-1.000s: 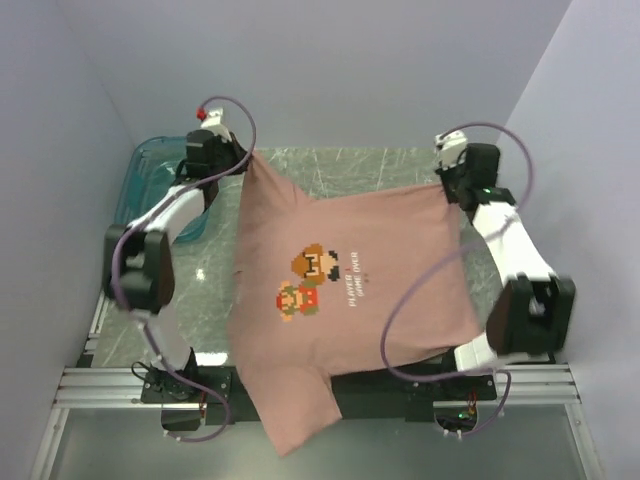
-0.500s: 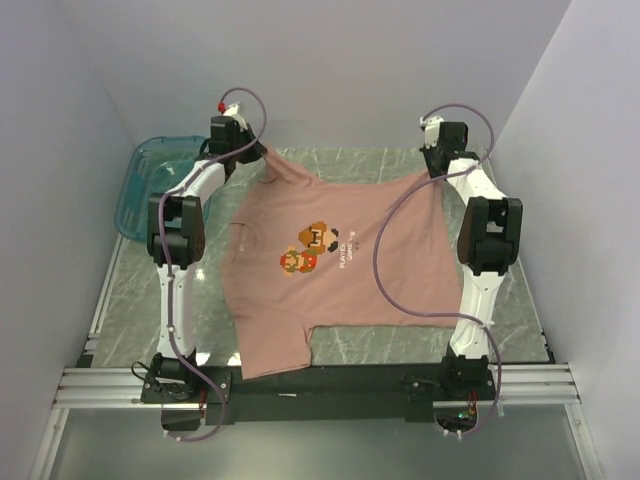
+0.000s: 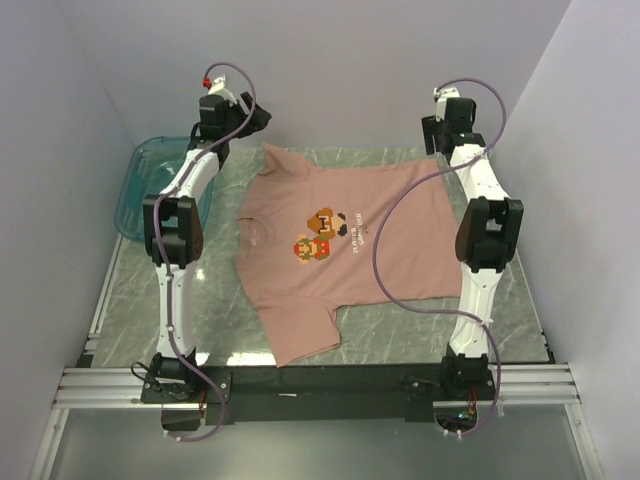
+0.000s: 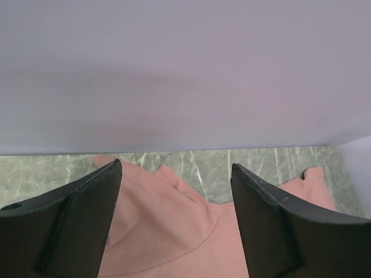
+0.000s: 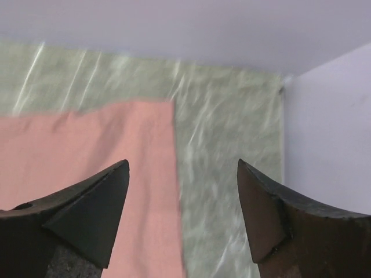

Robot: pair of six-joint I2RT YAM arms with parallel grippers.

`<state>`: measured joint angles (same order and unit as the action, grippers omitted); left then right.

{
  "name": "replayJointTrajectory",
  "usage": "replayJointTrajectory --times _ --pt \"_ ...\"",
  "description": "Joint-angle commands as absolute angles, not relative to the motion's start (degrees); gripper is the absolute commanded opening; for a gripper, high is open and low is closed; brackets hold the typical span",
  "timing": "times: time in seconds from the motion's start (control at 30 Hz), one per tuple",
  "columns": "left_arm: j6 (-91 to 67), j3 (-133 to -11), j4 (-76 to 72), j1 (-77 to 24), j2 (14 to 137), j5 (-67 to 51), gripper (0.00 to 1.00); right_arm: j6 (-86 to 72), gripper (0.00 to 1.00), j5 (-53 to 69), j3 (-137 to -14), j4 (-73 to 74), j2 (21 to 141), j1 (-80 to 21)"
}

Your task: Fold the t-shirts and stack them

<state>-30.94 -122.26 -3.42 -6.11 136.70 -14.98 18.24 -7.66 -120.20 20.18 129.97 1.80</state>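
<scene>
Top cam: the t-shirt (image 3: 340, 250) lies spread flat on the table (image 3: 190, 300), print up, sideways - collar end toward the left arm's side, hem toward the right arm's. Both arms are stretched to the far edge. The left pincer (image 3: 256, 117) hangs above and just beyond the shirt's far sleeve; the right pincer (image 3: 434, 140) hangs above the far hem corner. Neither touches cloth as far as this view shows. A teal bin (image 3: 135, 190) sits off to the outer side of the left pincer, nothing seen in it.

Left wrist cam: left pincer (image 4: 175, 165) has its jaws spread wide w/ nothing btw them. Pink shirt (image 4: 168, 231) lies below and in front of the fingers, its edge running out toward the back wall; bare marble (image 4: 255, 168) shows beyond the tips.

Right wrist cam: right pincer (image 5: 182, 162) is likewise wide apart and empty. The shirt's straight edge (image 5: 104, 145) runs right under the gap, cloth below the left-hand finger, bare table (image 5: 226, 174) below the other. Slightly blurred.

Progress, judged: laying-out looks done - shirt flat, fairly smooth. No fold made yet, so sleeves, body folds and stacking are all left. Only one shirt in view.
</scene>
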Motion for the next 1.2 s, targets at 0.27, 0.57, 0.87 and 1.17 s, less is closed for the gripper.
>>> replayJointTrajectory --times 0.27,0.57,0.87,1.17 --pt "-26.0 -91.0 -8.4 -5.0 100.6 -20.0 0.99 35.8 0.76 47.8 -88.7 43.0 100.7 1.7" --pt "-35.7 -59.2 -2.9 -0.4 78.0 -35.0 0.96 47.0 0.76 50.0 -61.8 40.6 83.0 0.8" --pt "-25.7 -46.1 10.7 -6.8 63.1 -28.6 0.89 38.8 0.77 42.7 -53.9 31.4 72.3 0.8" --pt "-22.8 -44.6 12.9 -9.4 60.4 -20.8 0.89 40.0 0.77 42.1 -53.3 33.3 71.9 0.9"
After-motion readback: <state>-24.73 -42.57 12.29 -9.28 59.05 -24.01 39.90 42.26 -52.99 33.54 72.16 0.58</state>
